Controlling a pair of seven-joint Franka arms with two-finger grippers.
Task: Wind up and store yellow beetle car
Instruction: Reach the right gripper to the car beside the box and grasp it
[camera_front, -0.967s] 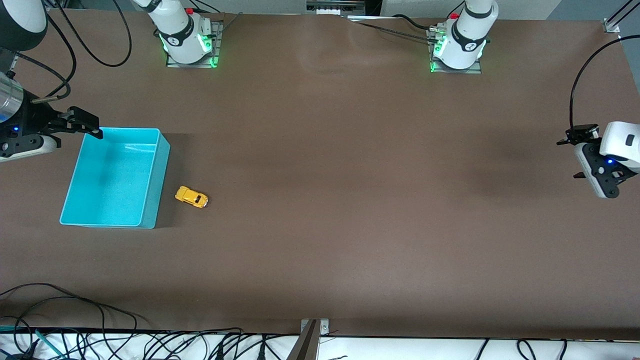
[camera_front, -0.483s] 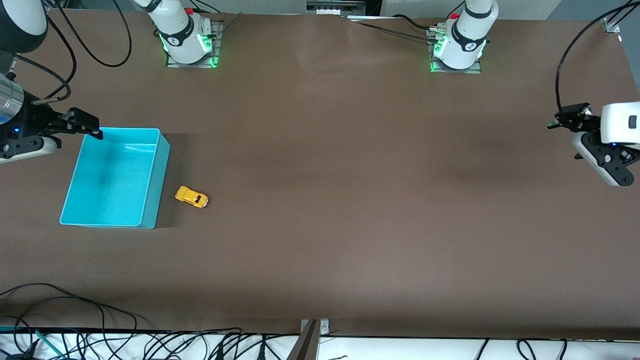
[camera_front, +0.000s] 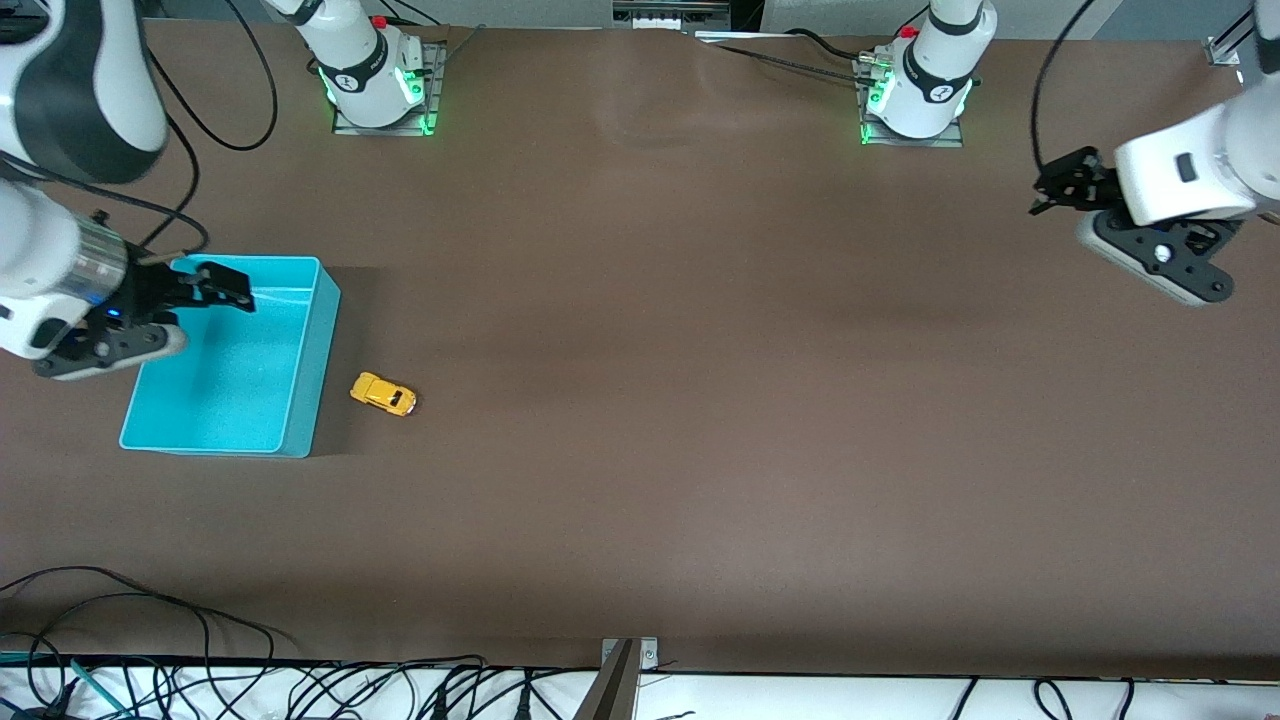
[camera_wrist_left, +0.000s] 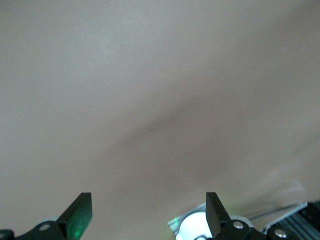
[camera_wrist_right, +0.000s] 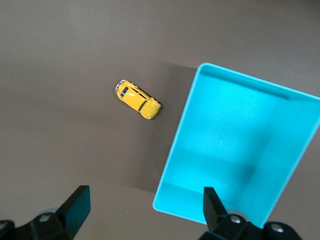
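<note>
The yellow beetle car (camera_front: 383, 394) stands on the brown table beside the turquoise bin (camera_front: 318, 350), on the bin's side toward the left arm's end. My right gripper (camera_front: 228, 288) is open and empty, up over the bin's part nearest the robot bases. The right wrist view shows its open gripper (camera_wrist_right: 145, 195), the car (camera_wrist_right: 137, 99) and the bin (camera_wrist_right: 177, 145). My left gripper (camera_front: 1050, 190) is open and empty, up over the table at the left arm's end, well away from the car. The left wrist view shows its open gripper (camera_wrist_left: 147, 200) over bare table.
The two arm bases (camera_front: 375, 85) (camera_front: 920, 95) stand along the table's edge farthest from the front camera. Cables (camera_front: 150, 620) lie at the edge nearest that camera. A metal bracket (camera_front: 625, 655) sits at that edge's middle.
My right gripper has moved from beside the bin's corner to over the bin. My left gripper has risen and moved toward the bases. The car and bin have not moved.
</note>
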